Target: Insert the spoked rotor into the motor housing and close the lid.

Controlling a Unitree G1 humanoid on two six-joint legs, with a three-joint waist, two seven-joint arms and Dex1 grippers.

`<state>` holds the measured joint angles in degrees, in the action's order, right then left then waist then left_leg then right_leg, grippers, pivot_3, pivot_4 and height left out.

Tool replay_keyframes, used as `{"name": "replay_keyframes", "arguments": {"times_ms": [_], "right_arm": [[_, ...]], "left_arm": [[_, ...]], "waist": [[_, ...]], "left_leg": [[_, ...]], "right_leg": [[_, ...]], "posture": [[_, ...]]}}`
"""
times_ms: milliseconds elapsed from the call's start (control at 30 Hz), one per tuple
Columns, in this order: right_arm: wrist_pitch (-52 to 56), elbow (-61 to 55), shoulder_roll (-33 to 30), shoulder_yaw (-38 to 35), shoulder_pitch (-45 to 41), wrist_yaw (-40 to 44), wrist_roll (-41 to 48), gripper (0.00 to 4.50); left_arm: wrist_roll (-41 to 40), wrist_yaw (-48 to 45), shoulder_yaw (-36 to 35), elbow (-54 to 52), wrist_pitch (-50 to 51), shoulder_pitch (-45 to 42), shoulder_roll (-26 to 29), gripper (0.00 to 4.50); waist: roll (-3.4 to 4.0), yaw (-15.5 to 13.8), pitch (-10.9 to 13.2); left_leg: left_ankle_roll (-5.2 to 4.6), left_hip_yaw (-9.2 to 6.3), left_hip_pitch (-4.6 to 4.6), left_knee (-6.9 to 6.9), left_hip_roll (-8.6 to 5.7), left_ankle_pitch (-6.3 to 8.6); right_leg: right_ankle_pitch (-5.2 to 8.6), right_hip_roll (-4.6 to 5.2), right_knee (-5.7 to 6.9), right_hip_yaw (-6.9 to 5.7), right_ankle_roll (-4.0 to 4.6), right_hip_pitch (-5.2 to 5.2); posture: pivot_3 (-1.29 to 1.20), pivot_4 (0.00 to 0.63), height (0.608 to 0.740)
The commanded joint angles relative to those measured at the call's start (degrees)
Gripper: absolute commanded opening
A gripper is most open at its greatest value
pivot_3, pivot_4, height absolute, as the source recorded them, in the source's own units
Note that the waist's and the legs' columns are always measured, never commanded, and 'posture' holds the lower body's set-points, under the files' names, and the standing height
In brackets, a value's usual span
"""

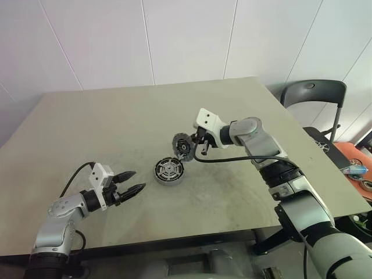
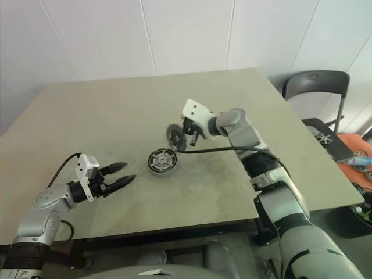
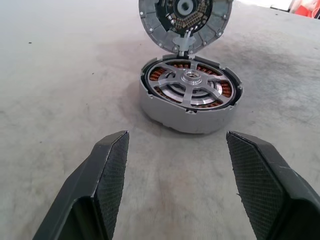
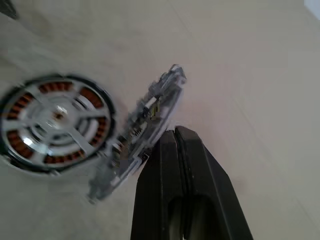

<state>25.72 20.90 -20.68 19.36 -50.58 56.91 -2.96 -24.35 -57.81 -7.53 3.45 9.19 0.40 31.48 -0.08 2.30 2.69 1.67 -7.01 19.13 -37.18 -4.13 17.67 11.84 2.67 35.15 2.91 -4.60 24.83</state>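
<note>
The motor housing (image 3: 186,118) sits on the table a little left of centre, copper windings showing inside. The spoked rotor (image 3: 192,86) lies in it, hub up. The lid (image 1: 181,143) is held tilted on edge above the housing's far rim, its inner side facing the housing. My right gripper (image 1: 189,150) is shut, its fingers (image 4: 176,150) pressed together and pinching the lid's thin rim, holding the lid up in the air. To the left of the housing, a short way off, my left gripper (image 1: 137,181) is open and points at it with nothing held.
The grey table (image 1: 116,116) reaches well past the housing on all sides. A black cable (image 1: 232,158) loops under my right wrist. A dark chair (image 1: 314,93) stands beyond the table's right edge, with small items on a low surface (image 1: 354,170) beside it.
</note>
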Motion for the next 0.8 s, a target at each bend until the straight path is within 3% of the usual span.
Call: {"name": "replay_keyframes", "arguments": {"times_ms": [33, 233, 467, 800], "right_arm": [[1.3, -2.2, 1.2, -1.1, 0.0, 0.0, 1.9, 0.02], [2.6, -3.0, 1.6, -1.4, 0.1, 0.5, 3.4, 0.02], [5.7, -4.1, 4.7, 3.5, 4.6, 1.4, 2.8, 0.02], [7.3, -3.2, 7.1, 4.5, 7.0, 0.1, 3.0, 0.02]], "left_arm": [[-0.2, -0.4, -0.8, -0.5, -1.4, -0.6, 0.6, 3.3], [0.2, -1.0, -0.9, 1.3, -3.0, -0.1, 0.4, 3.3], [0.6, -2.3, -0.6, 5.8, -6.1, -1.2, 0.2, 3.3], [0.4, -1.8, -0.4, 4.4, -5.7, -0.7, 0.2, 3.3]], "waist": [[0.0, -0.1, 0.0], [0.0, 0.0, 0.0], [-0.03, 0.1, 0.0], [-0.04, 0.1, 0.0]], "left_leg": [[0.0, 0.0, 0.0, 0.0, -0.01, 0.0], [0.0, -0.01, 0.01, 0.03, 0.0, 0.0], [0.0, -0.01, -0.02, 0.03, 0.01, 0.0], [0.01, -0.01, -0.09, -0.01, 0.0, -0.01]], "right_leg": [[0.0, 0.0, 0.0, 0.0, 0.0, -0.01], [0.0, 0.0, 0.0, -0.01, 0.01, 0.03], [-0.01, -0.01, 0.02, -0.02, 0.01, 0.02], [-0.01, -0.01, 0.06, -0.01, 0.02, -0.05]], "posture": [[0.0, 0.0, 0.74], [0.0, 0.0, 0.74], [0.0, 0.0, 0.74], [0.0, 0.0, 0.74]]}}
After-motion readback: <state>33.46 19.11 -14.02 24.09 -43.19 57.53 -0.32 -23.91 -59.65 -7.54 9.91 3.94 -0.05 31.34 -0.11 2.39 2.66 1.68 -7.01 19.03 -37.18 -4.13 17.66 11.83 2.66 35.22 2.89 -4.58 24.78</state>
